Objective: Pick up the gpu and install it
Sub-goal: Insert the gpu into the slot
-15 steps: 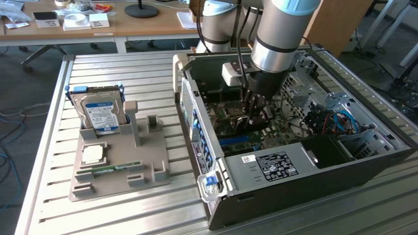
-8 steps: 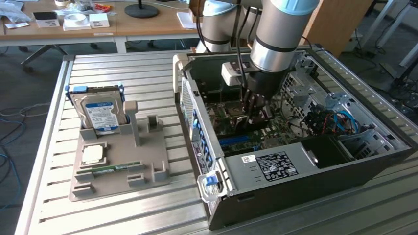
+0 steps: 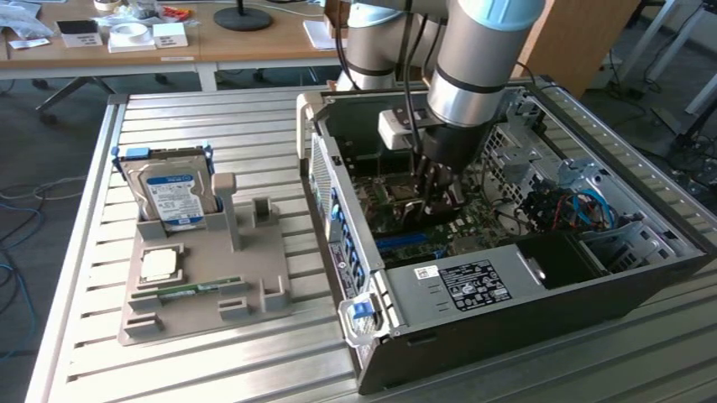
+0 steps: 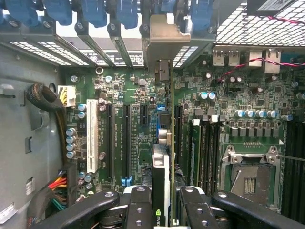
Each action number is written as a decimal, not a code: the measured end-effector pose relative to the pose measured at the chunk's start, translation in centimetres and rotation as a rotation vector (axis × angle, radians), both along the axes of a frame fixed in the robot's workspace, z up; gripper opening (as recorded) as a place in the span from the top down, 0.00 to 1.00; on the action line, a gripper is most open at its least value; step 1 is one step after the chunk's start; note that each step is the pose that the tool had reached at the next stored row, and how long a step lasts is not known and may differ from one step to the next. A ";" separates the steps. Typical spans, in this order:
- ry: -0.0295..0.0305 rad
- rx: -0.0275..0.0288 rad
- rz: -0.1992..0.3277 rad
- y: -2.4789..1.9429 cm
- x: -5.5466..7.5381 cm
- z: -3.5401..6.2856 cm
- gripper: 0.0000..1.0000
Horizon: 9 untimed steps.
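Observation:
In the wrist view the gpu (image 4: 161, 164) stands edge-on between my fingers (image 4: 139, 210). It is a thin card with a green logo near the grip, and its metal bracket (image 4: 164, 36) reaches the case's rear slot openings. My gripper (image 4: 167, 202) is shut on it, directly above the green motherboard (image 4: 133, 95), beside the long black expansion slots (image 4: 126, 143). I cannot tell whether the card's edge sits in a slot. In the exterior view my gripper (image 3: 439, 191) is deep inside the open computer case (image 3: 505, 285).
A white slot (image 4: 90, 143), memory slots (image 4: 205, 148) and the CPU socket (image 4: 250, 176) flank the card. Cables (image 4: 47, 105) run along the case wall. On the table, a grey fixture (image 3: 201, 294) holds a hard drive (image 3: 174, 193), a processor (image 3: 159, 265) and a memory stick (image 3: 200, 290).

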<state>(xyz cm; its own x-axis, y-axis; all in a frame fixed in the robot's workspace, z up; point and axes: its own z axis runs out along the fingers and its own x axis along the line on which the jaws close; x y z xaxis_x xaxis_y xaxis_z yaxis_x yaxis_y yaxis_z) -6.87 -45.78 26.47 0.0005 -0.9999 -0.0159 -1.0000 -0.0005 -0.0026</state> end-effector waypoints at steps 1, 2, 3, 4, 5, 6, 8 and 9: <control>0.0000 0.0000 0.000 0.00 0.0 -0.03 0.73; -0.0001 0.0001 0.000 0.00 0.0 -0.11 0.73; 0.0000 0.0001 0.000 0.00 0.0 -0.20 0.73; 0.0000 0.0001 0.000 0.00 0.0 -0.29 0.73; 0.0000 0.0001 0.000 0.00 0.0 -0.35 0.73; 0.0002 -0.0002 0.000 0.00 0.0 -0.35 0.73; 0.0001 -0.0002 0.000 0.00 0.0 -0.37 0.73; 0.0000 0.0000 0.000 0.01 -0.1 -0.40 0.73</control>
<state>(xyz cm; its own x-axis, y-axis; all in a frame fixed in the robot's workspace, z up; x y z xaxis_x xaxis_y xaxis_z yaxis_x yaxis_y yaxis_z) -6.96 -45.77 26.07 0.0000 -0.9999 -0.0159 -1.0000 0.0000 -0.0026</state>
